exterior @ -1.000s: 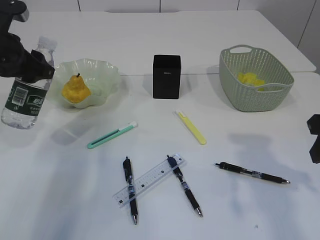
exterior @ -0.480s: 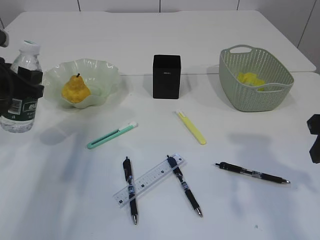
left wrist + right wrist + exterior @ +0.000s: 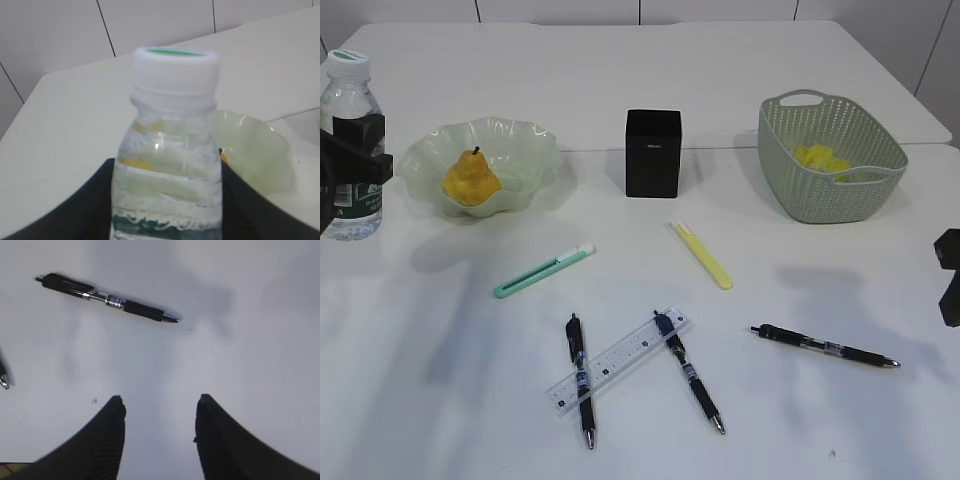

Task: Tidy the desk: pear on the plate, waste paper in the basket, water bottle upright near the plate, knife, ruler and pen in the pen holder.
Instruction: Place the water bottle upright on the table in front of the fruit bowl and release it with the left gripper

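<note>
While clamped in left gripper [image 3: 345, 160], water bottle [image 3: 347, 140] hung upright at far left of bench [image 3: 620, 80], just left of plate [image 3: 520, 150], base still above bench. Pear [image 3: 471, 180] sat in plate. Yellow waste paper [image 3: 823, 160] lay in basket [image 3: 820, 195]. Pen holder [image 3: 653, 152] stood mid-bench, betw. plate & basket. Green knife [image 3: 544, 271] and yellow knife [image 3: 702, 254] lay in front of it. Ruler [image 3: 618, 360] lay slanted over one pen [image 3: 580, 380], another pen [image 3: 688, 371] crossing its right end. Third pen [image 3: 106, 298] lay apart on right. Right gripper [image 3: 159, 407] hung abt half open above bare bench, holding nothing.
</note>
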Controlling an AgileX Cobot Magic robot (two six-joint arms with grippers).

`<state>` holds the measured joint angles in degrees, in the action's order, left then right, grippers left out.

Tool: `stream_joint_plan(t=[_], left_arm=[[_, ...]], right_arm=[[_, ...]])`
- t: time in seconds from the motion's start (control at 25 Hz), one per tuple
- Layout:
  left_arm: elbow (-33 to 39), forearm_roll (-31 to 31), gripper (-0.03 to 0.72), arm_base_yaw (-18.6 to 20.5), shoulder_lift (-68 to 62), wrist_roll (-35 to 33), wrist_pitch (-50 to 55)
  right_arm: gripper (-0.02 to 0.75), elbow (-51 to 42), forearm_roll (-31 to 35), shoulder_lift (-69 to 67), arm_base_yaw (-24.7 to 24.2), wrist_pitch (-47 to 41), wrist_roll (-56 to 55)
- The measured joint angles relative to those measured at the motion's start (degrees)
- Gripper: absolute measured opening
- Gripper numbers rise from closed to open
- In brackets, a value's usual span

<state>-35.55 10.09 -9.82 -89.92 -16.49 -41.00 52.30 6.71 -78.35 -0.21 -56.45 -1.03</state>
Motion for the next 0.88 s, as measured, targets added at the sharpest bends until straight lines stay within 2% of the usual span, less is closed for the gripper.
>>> stream_joint_plan(t=[0.2,0.6,0.88], left_arm=[[0.0,0.1,0.368,0.0,0.0,0.8,-0.1],[2.7,1.9,0.368,0.0,-2.5,15.0,-6.4],[5.3,-6.1,0.368,0.0,-9.3,23.4,-17.9]], right_arm=[[0.351,0.0,0.0,0.0,0.0,-0.1,0.0],[0.351,0.0,0.0,0.0,0.0,-0.1,0.0],[0.351,0.0,0.0,0.0,0.0,-0.1,0.0]])
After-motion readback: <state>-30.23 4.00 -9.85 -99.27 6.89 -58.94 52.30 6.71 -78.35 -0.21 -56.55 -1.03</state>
